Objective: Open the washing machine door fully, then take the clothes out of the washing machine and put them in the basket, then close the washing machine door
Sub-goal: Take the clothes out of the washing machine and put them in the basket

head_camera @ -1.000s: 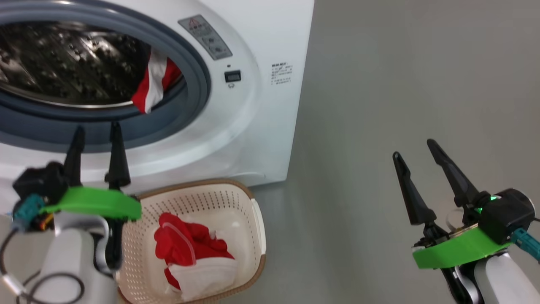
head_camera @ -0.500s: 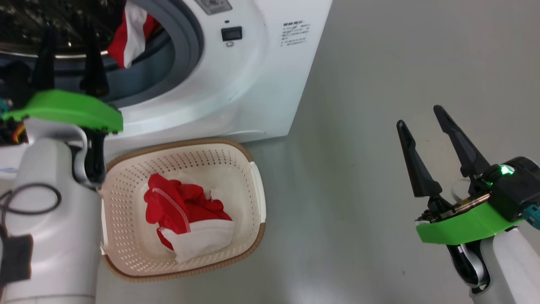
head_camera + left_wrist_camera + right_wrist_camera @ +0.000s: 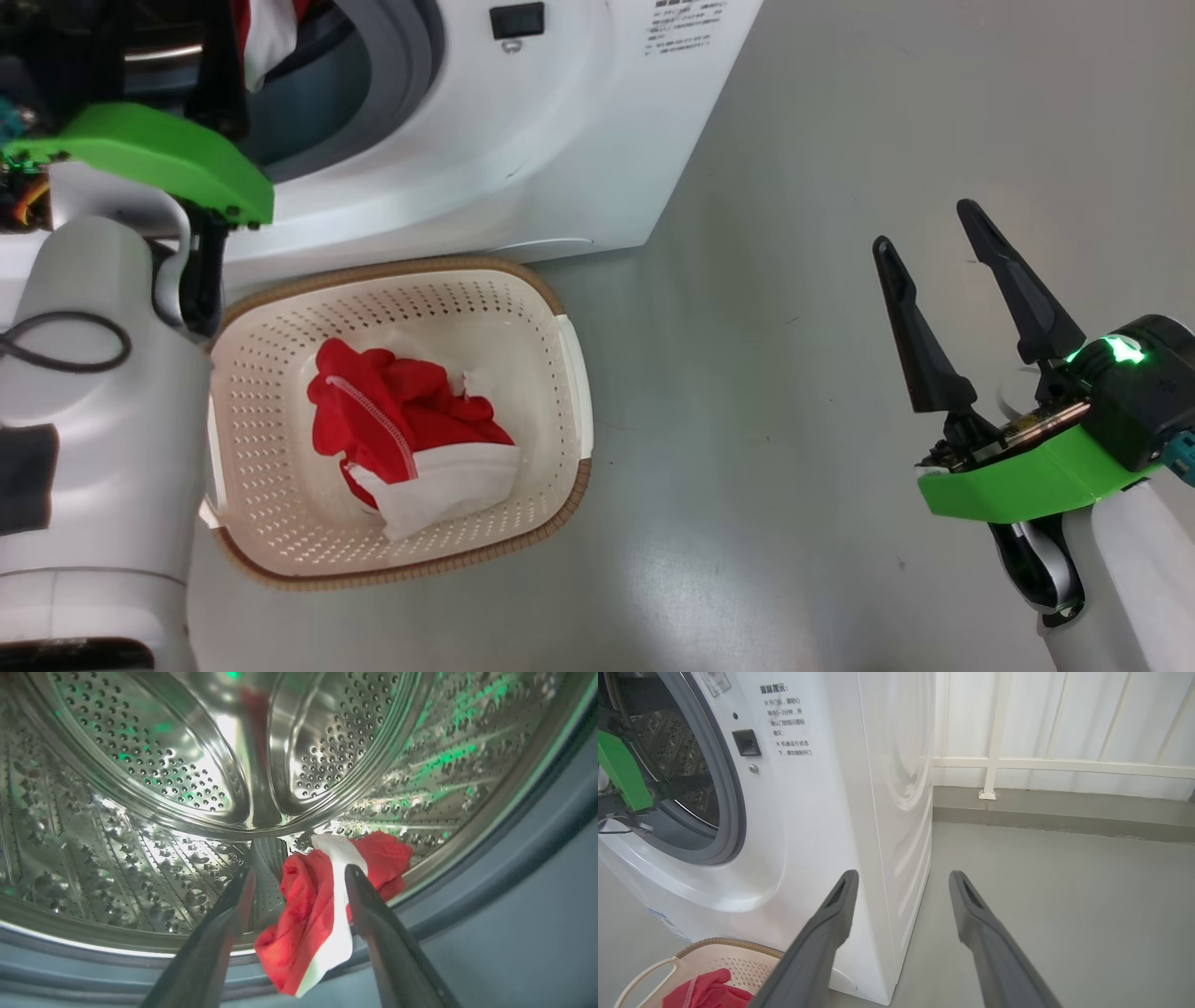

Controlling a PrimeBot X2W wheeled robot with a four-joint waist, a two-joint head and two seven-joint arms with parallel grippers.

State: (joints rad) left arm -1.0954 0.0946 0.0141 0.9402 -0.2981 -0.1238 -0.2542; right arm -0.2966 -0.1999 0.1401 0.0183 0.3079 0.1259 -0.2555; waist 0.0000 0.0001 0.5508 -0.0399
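The washing machine (image 3: 523, 131) stands with its mouth uncovered; its door is out of view. A red and white garment (image 3: 308, 914) hangs over the drum lip onto the grey gasket (image 3: 514, 905). My left gripper (image 3: 299, 872) is open at the drum mouth, one finger on each side of that garment, not closed on it. In the head view the same garment (image 3: 264, 42) peeks out beside my left arm's green bracket (image 3: 159, 154). The basket (image 3: 392, 268) sits on the floor before the machine and holds another red and white garment (image 3: 401, 420). My right gripper (image 3: 924, 226) hangs open and empty over the floor.
Grey floor (image 3: 794, 467) spreads to the right of the machine and the basket. In the right wrist view a white railing (image 3: 994, 760) and a low kerb run behind the machine's side panel (image 3: 901, 788). The basket (image 3: 724, 947) touches the machine's foot.
The head camera has tilted down, so the machine slid up the picture. My left gripper has pushed forward into the drum mouth. The right gripper stays open in about the same place.
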